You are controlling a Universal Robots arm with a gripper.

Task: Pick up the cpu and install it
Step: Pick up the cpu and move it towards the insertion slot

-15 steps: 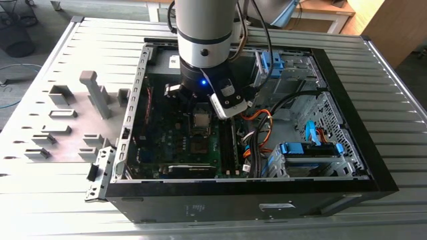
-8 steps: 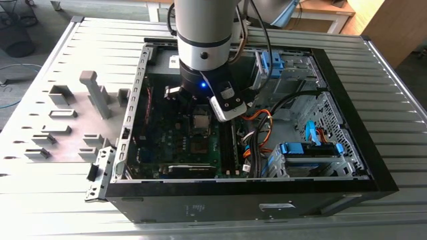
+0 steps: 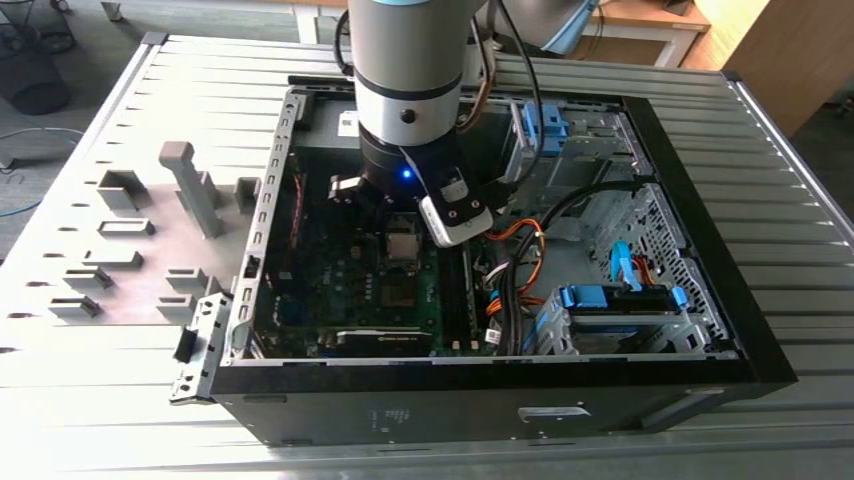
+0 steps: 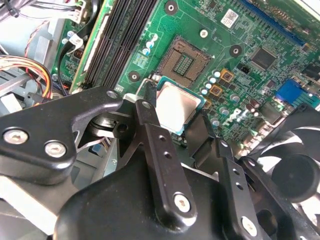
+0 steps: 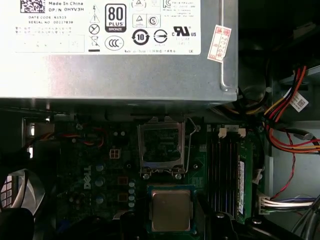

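The arm (image 3: 407, 90) reaches down into an open computer case (image 3: 747, 330) lying on a slatted metal table (image 3: 801, 200). Grey holder blocks (image 3: 187, 190) stand on the table to the exterior view's left of the case. That view shows the setting, but the arm's wrist hides most of the grasp. In the second wrist view, the gripper (image 4: 176, 114) is clenched on the cpu (image 4: 176, 102). Its black fingers (image 4: 155, 145) press two opposite edges, and the silvery top faces up. The chip hangs over the green motherboard (image 4: 250, 30), just beside the open socket (image 4: 184, 61) and not in it. Memory slots (image 4: 122, 40) run along one side and a fan (image 4: 295, 170) sits at the other. The first wrist view shows the cpu (image 5: 171, 210) level and square to the socket (image 5: 161, 145), with the power supply (image 5: 115, 70) beyond and coloured wires (image 5: 285, 125) alongside.
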